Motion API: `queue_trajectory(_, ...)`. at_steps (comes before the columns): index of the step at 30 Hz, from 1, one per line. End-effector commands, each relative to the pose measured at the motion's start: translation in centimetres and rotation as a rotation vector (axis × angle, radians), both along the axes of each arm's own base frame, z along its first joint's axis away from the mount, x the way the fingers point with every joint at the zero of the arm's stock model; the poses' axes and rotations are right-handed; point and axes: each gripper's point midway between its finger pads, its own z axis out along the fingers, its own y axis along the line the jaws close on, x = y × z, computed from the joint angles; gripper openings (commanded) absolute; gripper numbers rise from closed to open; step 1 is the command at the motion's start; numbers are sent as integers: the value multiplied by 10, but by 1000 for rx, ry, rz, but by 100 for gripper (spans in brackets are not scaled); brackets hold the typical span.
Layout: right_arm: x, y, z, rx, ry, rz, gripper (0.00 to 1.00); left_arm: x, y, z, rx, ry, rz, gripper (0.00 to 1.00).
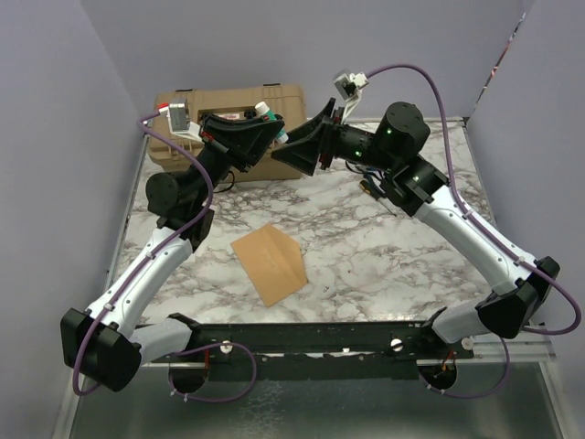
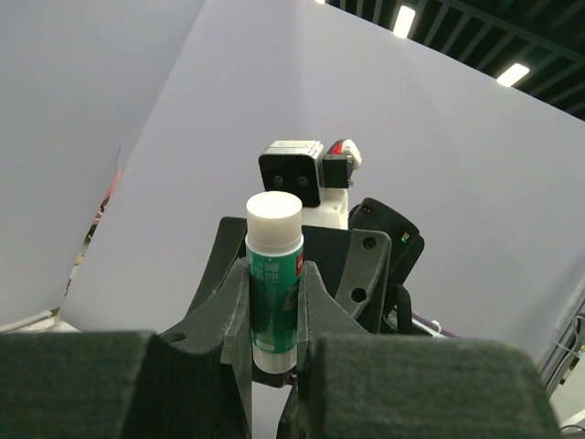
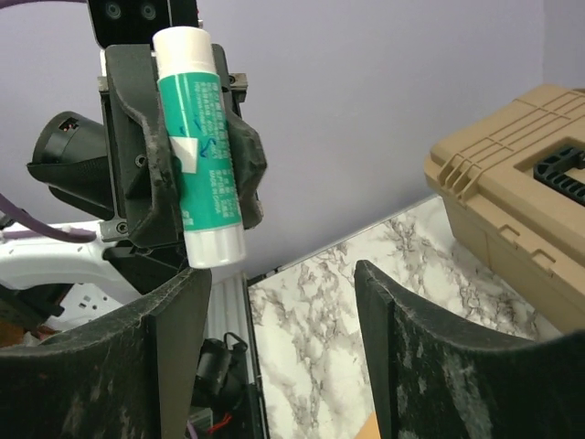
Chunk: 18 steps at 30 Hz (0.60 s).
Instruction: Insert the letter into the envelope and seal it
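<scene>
The left gripper (image 2: 274, 306) is closed on a glue stick (image 2: 273, 274) with a green label and a white cap; its two fingers (image 2: 228, 311) press the tube from both sides at about the middle, and the cap stands free above them; the stick is held up in the air, well above the table.

The right gripper (image 3: 277, 288) stands wide, with nothing between its pads; it faces the left one, near but apart; in the right wrist view the other white end of the stick hangs just over one of its fingers, and a small gap shows between them.

Both grippers meet high over the far part of the marble table (image 1: 384, 256), in front of the tan case (image 1: 228, 105), which stands at the back on the left side.

The envelope (image 1: 268, 263) lies flat on the marble, turned at an angle, nearer to the front edge; it is between the two arms and well apart from both grippers; all its edges are free, and a fold line crosses its right part; whether the letter is inside it I cannot tell.

Bare marble lies around the envelope on every side, wider on the right; walls close the table at left, back and right; the black rail (image 1: 302, 334) runs along the near edge, near the lowest corner of the envelope.
</scene>
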Motion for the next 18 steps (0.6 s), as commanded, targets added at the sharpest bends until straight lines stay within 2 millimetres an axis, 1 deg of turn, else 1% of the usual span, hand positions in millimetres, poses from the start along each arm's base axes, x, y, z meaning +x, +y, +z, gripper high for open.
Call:
queue_trajectory(1, 15, 4, -4, -64, -94, -94, 65, -5, 4, 2, -30, 7, -6, 0)
queue_trajectory(4, 15, 4, 6, -43, -107, -98, 59, -6, 5, 1, -29, 13, -4, 0)
queue_trajectory(5, 12, 4, 9, -31, -113, -87, 57, -6, 5, -1, -28, 17, -4, 0)
queue_trajectory(8, 9, 5, 12, -16, -112, -65, 51, -6, 6, -2, -28, 22, 0, 0)
queue_trajectory(10, 6, 6, 13, -14, -107, -51, 43, -6, 6, -3, -27, 26, 0, 0)
queue_trajectory(11, 4, 6, 12, -15, -108, -39, 43, -6, 6, -2, -26, 25, 2, 0)
queue_trajectory(12, 2, 7, 12, -15, -111, -28, 43, -5, 5, -3, -26, 28, 2, 0)
queue_trajectory(13, -1, 8, 12, -14, -113, -10, 46, -5, 6, -3, -26, 30, 3, 0)
queue_trajectory(17, -9, 10, 8, -25, -134, 39, 63, -3, 5, -4, -25, 35, 7, 0)
queue_trajectory(18, -12, 10, 8, -25, -141, 53, 65, -2, 5, -5, -24, 38, 7, 0)
